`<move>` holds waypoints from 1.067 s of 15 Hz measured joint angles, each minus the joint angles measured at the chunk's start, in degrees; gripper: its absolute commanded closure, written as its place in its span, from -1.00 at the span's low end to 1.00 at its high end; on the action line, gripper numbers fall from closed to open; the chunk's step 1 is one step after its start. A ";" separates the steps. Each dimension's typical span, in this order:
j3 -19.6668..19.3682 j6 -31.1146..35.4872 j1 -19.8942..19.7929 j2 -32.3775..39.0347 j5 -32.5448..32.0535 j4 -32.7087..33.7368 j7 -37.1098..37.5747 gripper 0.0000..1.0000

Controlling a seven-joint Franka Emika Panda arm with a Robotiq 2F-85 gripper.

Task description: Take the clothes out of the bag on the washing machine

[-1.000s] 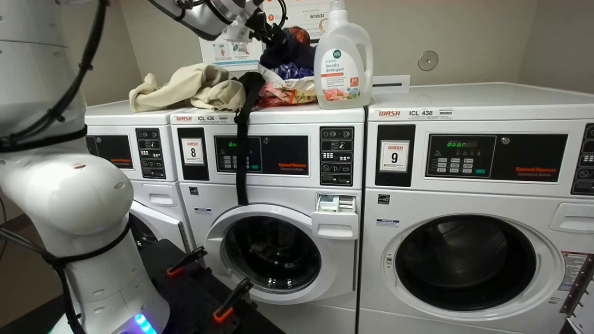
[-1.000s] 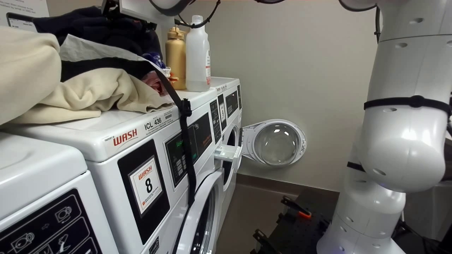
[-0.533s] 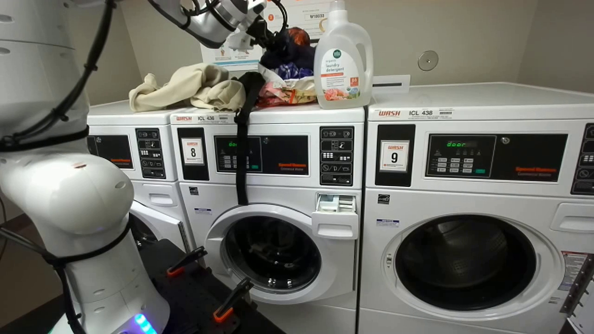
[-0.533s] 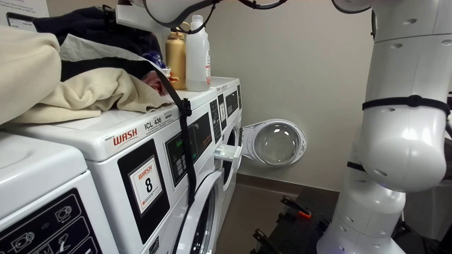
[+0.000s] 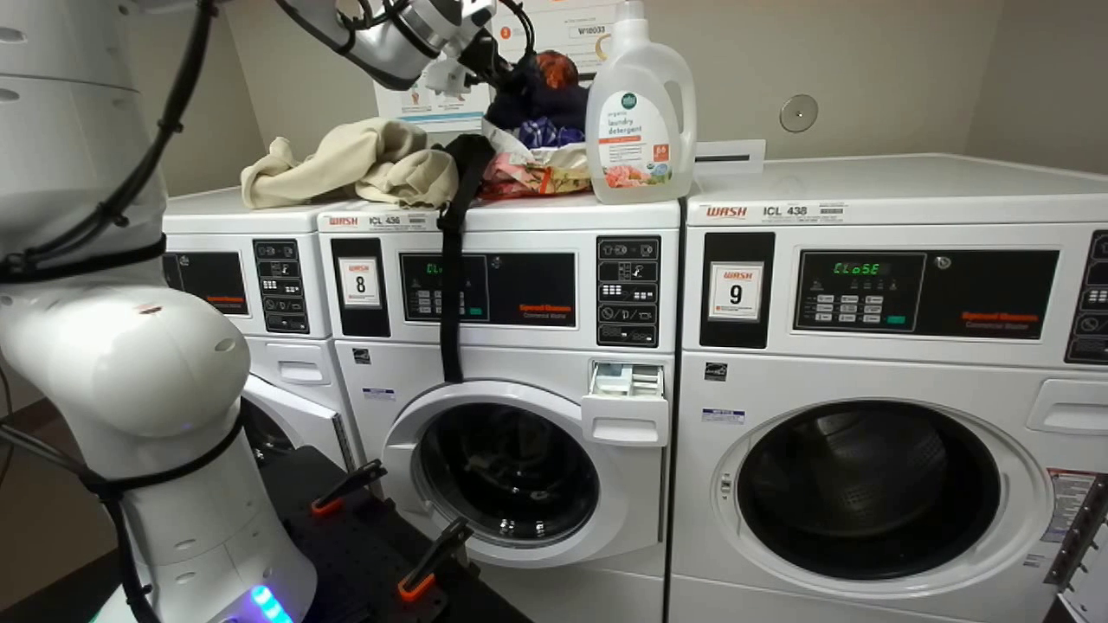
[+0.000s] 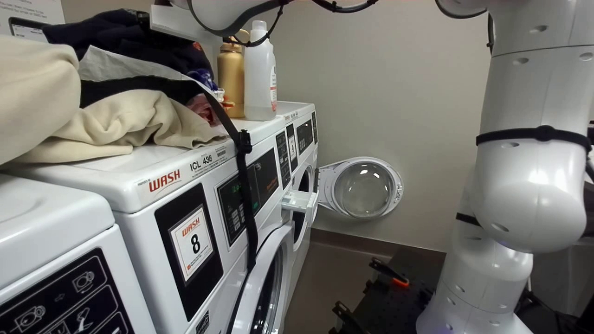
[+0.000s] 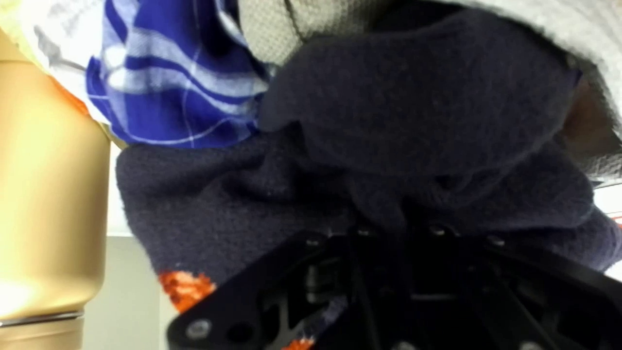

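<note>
**Dark garment [image 7: 335,165] pinched; watch for what comes up with it**

In an exterior view, your robot arm [image 5: 138,346] stands at the far left, its end hanging over the upper middle. At upper left, a crumpled beige cloth [image 5: 346,164] lies partly on the washing machine [image 5: 519,363] numbered 8; you cannot be sure whether it is clothing or part of the bag. Right of it, a black strap [image 5: 452,294] hangs down the machine's front. If that strap is sewn to the bag, a hard pull on tangled fabric may drag everything along.

At upper middle, on top of the same machine, is what is probably the bag [image 5: 537,180], flowered with a pale lining; the dark garment is heaped above it, out of the opening at least in part. Your gripper [image 7: 401,238] is there too. In the wrist view its jaws look drawn nearly together on a fold of that garment, though the tips are dark and hard to read. A shallow pinch could slip as the weight comes on.

A blue checked cloth [image 7: 184,87] touches the dark garment; caught in its folds, it could ride up, then fall.

Farther right, the gold bottle [image 6: 230,83] and the detergent bottle [image 5: 636,130] stand near. Trailing fabric or a sideways swing could topple either, so I'd lift straight up first.
</note>
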 measured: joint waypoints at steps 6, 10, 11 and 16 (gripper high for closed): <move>0.20 2.76 0.00 -0.07 3.70 0.40 3.59 0.87; 2.23 8.44 0.58 0.04 11.91 2.65 3.71 0.87; 3.12 9.31 0.82 0.13 14.20 3.65 3.50 0.87; 8.73 10.57 2.59 1.99 25.09 11.08 0.41 0.87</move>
